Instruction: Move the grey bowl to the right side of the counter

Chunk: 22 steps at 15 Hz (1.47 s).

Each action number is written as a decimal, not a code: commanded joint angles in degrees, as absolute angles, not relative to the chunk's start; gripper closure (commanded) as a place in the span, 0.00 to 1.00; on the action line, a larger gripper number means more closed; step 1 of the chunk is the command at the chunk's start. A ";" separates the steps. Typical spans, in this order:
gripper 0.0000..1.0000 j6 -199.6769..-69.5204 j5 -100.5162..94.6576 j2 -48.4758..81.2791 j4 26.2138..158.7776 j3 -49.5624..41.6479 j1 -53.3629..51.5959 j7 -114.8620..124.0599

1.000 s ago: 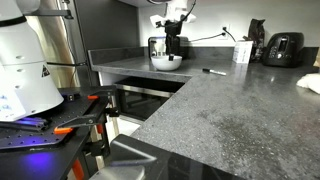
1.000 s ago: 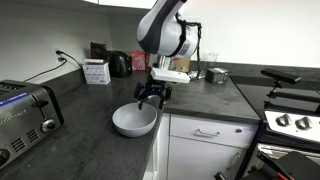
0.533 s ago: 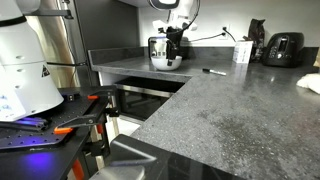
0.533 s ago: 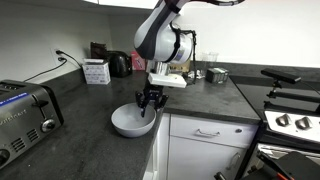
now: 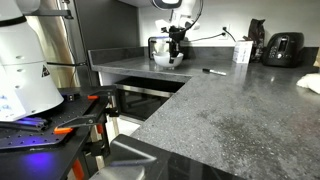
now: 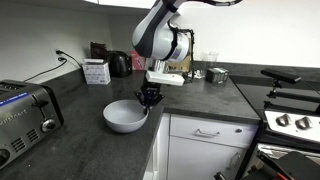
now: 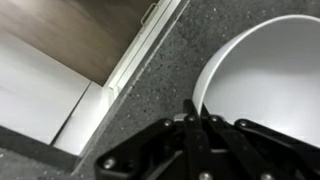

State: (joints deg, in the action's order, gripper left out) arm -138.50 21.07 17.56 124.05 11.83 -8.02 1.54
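The grey bowl (image 6: 124, 117) sits on the dark speckled counter (image 6: 90, 105) near its front edge; it also shows in the far exterior view (image 5: 164, 60) and fills the upper right of the wrist view (image 7: 270, 80). My gripper (image 6: 150, 100) (image 5: 176, 45) stands over the bowl's rim on the side toward the counter edge. In the wrist view the gripper (image 7: 197, 113) is shut, its two fingers pinching the bowl's thin rim, one inside and one outside.
A toaster (image 6: 25, 115) stands at the near end of the counter. A white box (image 6: 96, 72) and dark appliances (image 6: 119, 64) line the back wall. A clear glass container (image 6: 216, 74) sits behind the arm. A stove (image 6: 290, 115) adjoins the counter. A black toaster (image 5: 283, 48) and pen (image 5: 213, 71) lie farther along.
The gripper has gone from open above the bowl to shut on its rim. The bowl has slid a little along the counter toward the toaster.
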 commanded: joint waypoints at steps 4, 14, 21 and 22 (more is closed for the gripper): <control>0.99 -136.46 19.13 21.87 115.61 10.38 -8.31 3.14; 0.99 -128.47 9.44 35.25 95.45 7.97 -11.29 7.22; 0.70 -126.41 4.19 38.14 88.32 6.42 -14.31 8.32; 0.65 -126.40 2.72 37.07 88.76 6.26 -15.02 8.28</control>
